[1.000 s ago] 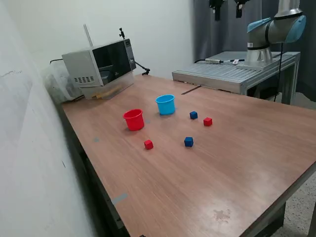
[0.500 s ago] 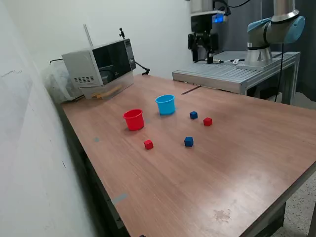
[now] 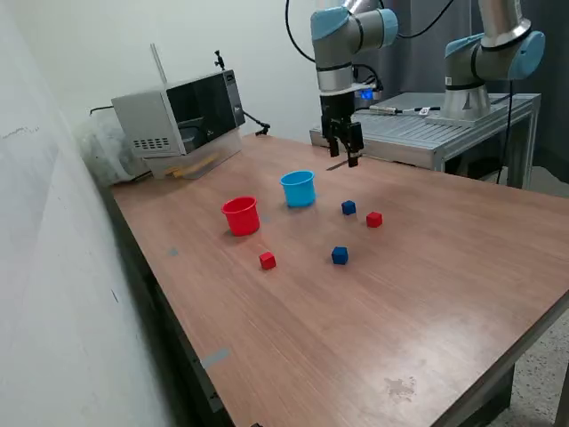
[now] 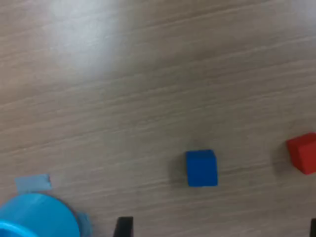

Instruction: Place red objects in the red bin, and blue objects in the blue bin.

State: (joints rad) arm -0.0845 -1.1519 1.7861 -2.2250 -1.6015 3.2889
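The red cup (image 3: 241,215) and the light blue cup (image 3: 299,189) stand upright on the wooden table. One dark blue cube (image 3: 348,207) and one red cube (image 3: 374,219) lie to the exterior view's right of the blue cup. A second blue cube (image 3: 340,255) and a second red cube (image 3: 268,260) lie nearer the camera. My gripper (image 3: 343,153) hangs open and empty above the table, just behind the blue cup and the far blue cube. The wrist view shows that blue cube (image 4: 201,168), a red cube (image 4: 303,153), the blue cup's rim (image 4: 37,219) and two dark fingertips (image 4: 123,226).
A grey microwave-like box (image 3: 182,111) stands at the table's back corner by the wall. A metal platform (image 3: 418,129) carrying a second arm (image 3: 489,53) stands behind the table. A bit of blue tape (image 4: 32,182) lies by the blue cup.
My arm has come down into view and moved toward the exterior view's left, now hovering low behind the blue cup. The cups and cubes have not moved.
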